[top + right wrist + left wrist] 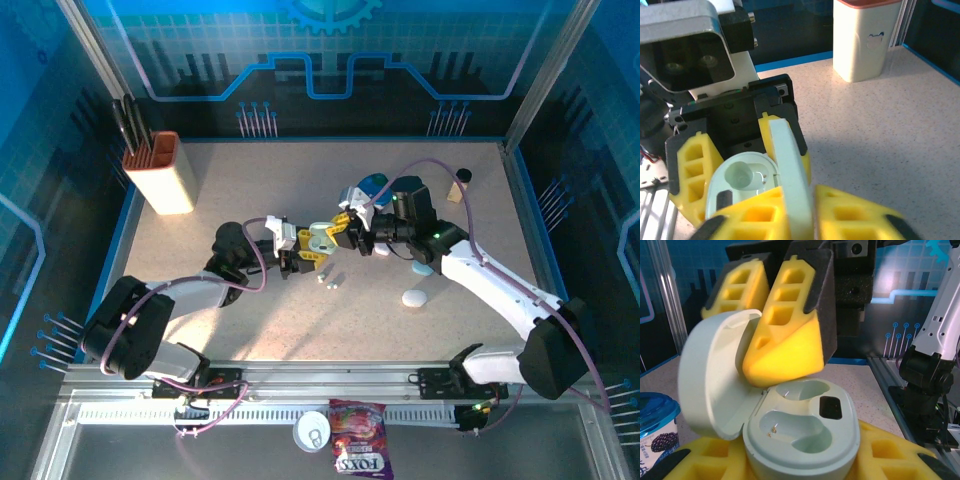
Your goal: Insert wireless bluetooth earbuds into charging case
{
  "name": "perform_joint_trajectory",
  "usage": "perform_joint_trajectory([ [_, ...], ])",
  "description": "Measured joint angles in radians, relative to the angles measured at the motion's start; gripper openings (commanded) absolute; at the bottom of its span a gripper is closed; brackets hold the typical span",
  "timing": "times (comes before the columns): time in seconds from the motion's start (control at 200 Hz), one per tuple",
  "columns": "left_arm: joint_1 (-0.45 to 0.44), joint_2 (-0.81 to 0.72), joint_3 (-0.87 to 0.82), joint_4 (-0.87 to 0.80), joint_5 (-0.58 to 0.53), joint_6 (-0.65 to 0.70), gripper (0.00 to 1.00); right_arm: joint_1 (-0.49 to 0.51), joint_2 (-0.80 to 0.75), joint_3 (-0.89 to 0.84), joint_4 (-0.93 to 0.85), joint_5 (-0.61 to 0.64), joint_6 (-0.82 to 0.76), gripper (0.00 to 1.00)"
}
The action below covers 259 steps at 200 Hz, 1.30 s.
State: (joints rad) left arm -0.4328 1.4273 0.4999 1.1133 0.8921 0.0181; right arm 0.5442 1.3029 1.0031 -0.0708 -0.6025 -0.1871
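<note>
My left gripper (303,252) is shut on a pale teal charging case (805,430), gripping its base between yellow pads (890,452). The case's lid (715,385) stands open at the left and both wells are empty. My right gripper (807,200) is shut on the lid (790,165), one finger on each face; in the left wrist view one of its yellow fingers (790,340) presses the lid's inner side. Two tiny white earbuds (327,281) lie on the table just in front of the case (320,238).
A white pebble case (413,297) and a teal one (424,268) lie under the right arm. A blue-lidded cup (375,185) stands behind the grippers, a knife block (170,172) at the far left. A snack bag (360,452) and a can (312,430) lie beyond the near rail.
</note>
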Motion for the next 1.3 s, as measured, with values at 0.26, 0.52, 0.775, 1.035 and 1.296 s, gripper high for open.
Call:
perform_joint_trajectory([
  [0.26, 0.0, -0.001, 0.0, -0.003, -0.005, -0.026, 0.55, 0.0, 0.0, -0.003, 0.036, 0.023, 0.007, 0.0],
  [0.52, 0.007, -0.001, 0.0, -0.006, -0.021, -0.075, 0.61, 0.008, -0.002, -0.034, 0.121, 0.074, 0.013, 0.0],
  [0.775, 0.009, -0.001, 0.0, 0.006, -0.04, -0.121, 0.57, 0.014, -0.002, -0.042, 0.152, 0.084, 0.011, 0.0],
  [1.035, 0.012, 0.0, 0.0, 0.039, -0.047, -0.15, 0.53, 0.024, -0.002, -0.042, 0.149, 0.091, -0.005, 0.0],
  [1.296, 0.013, 0.002, 0.0, 0.043, -0.049, -0.152, 0.37, 0.025, -0.002, -0.042, 0.15, 0.098, -0.005, 0.0],
])
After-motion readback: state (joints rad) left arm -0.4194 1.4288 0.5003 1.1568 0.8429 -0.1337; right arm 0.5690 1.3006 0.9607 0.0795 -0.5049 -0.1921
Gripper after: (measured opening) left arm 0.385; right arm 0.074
